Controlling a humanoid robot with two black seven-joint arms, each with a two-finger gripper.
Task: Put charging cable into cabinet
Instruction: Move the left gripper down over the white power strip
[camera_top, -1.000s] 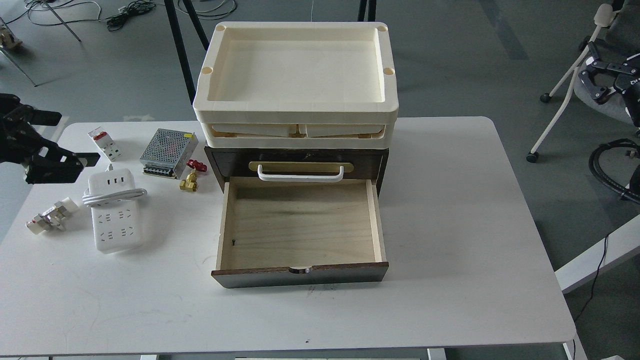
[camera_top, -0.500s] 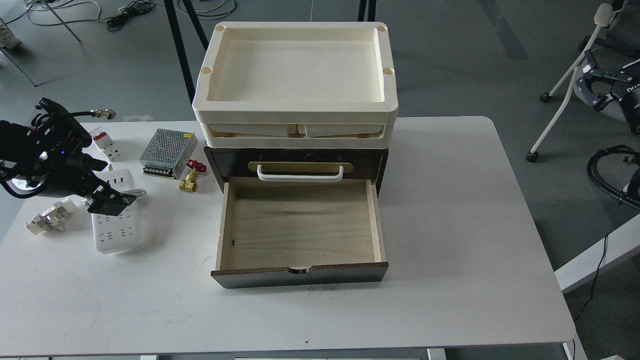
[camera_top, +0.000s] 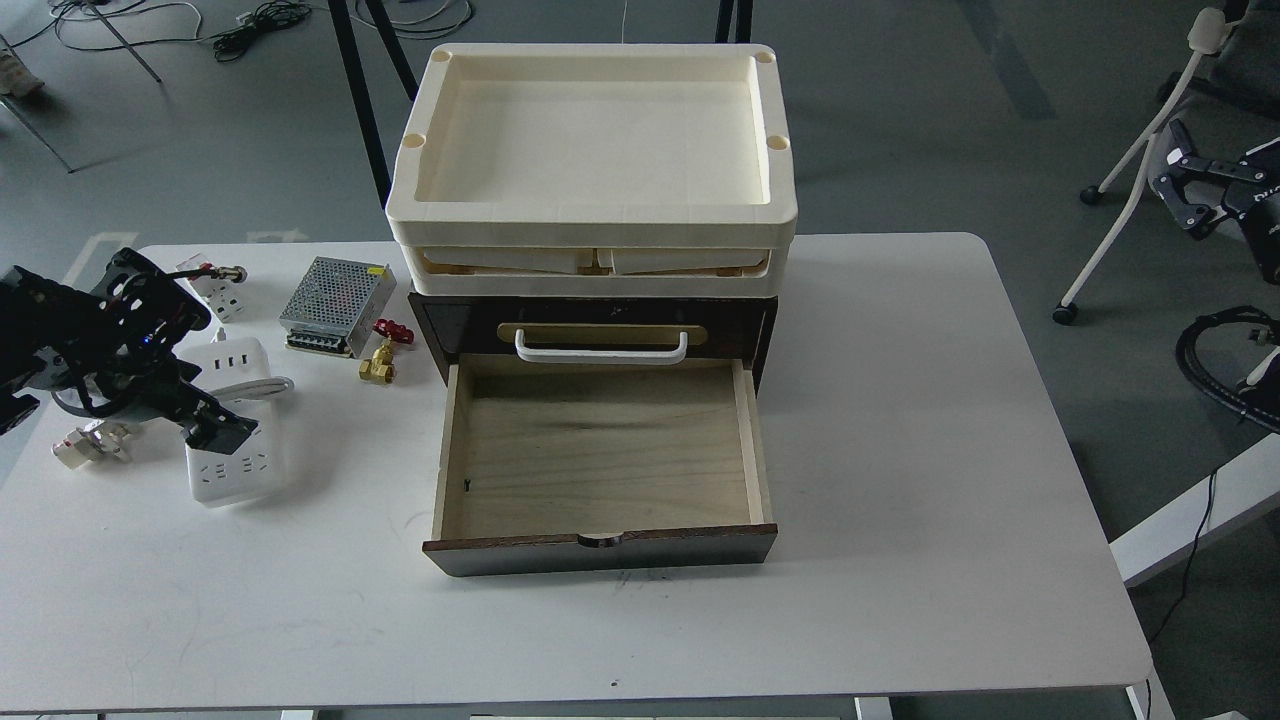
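The charging cable is a white power strip lying on the table's left side, with its thick white cord wrapped round its far end. My left gripper hangs low over the strip's middle and covers part of it; its dark fingers cannot be told apart. The cabinet stands at the table's middle. Its light wood drawer is pulled out and empty, below a white bar handle. Cream trays are stacked on top. My right gripper is open, off the table at the far right.
A silver perforated power supply box, a brass valve with a red handle and a small white adapter with a red switch lie behind the strip. A small white connector lies left of it. A chair leg stands right of the table.
My left arm has swung in from the left edge and come down over the power strip, now lower and further toward its near end. The right gripper has shifted slightly.
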